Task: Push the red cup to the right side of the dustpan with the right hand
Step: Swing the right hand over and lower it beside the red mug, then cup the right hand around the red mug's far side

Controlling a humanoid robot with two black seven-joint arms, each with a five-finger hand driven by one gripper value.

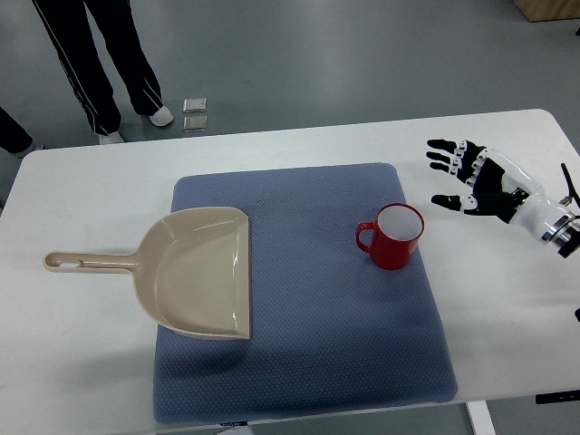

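Red cup: a red cup [395, 236] with a white inside stands upright on a blue mat [308, 299], its handle pointing left toward the dustpan
Cup position: right part of the mat, near the mat's right edge, well apart from the dustpan
Dustpan: a beige dustpan [195, 272] lies flat on the mat's left part; its open mouth faces right toward the cup, its long handle reaches left off the mat onto the surface
Right robot hand: the right robot hand [471, 178], black and white, comes in from the right edge above the bare surface, fingers spread apart and holding nothing; it sits up and to the right of the cup, not touching it
Open room: bare mat lies between dustpan and cup; a strip of bare surface runs right of the mat to the edge
Surface: a white surface [91, 208] with rounded corners carries the mat
Room: grey floor behind; a person's legs [109, 63] in dark trousers stand at the upper left, beside two small square objects [194, 113] on the floor
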